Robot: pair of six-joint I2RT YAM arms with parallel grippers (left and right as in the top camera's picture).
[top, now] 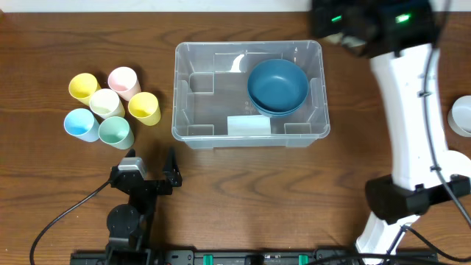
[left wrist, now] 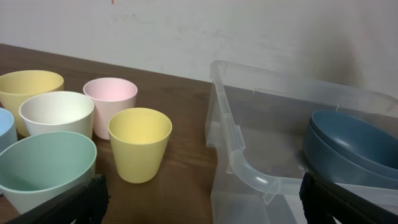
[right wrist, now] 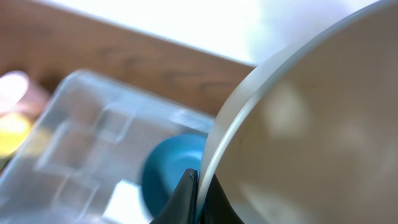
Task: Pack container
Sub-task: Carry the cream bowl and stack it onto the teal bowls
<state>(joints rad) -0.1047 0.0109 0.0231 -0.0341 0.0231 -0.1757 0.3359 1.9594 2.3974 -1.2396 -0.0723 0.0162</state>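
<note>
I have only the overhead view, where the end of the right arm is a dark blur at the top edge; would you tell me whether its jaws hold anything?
Observer: Yes. In the right wrist view, the right gripper has its jaws shut on the rim of a pale bowl.
Operator: Thank you. Is that one blue bowl already packed, or more?
Observer: The left wrist view, looking from the side, shows two blue bowls in the container, one nested inside the other.
</note>
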